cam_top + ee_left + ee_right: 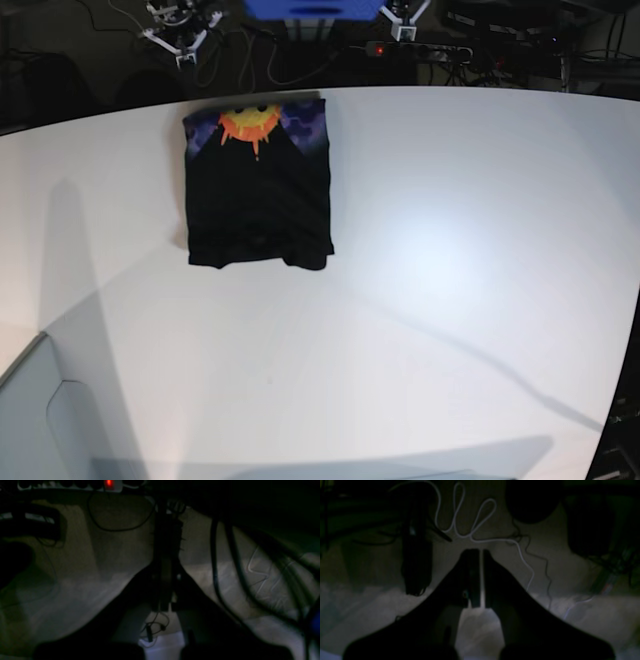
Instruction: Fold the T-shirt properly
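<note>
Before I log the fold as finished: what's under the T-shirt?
The folded T-shirt lies flat on the white table. Only bare tabletop shows around it; whatever is beneath the cloth is covered.

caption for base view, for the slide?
Folded T-shirt, sun print showing, lies at the far edge of the white table.

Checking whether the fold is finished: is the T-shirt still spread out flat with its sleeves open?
No, the T-shirt lies folded into a compact rectangle on the white table.
</note>
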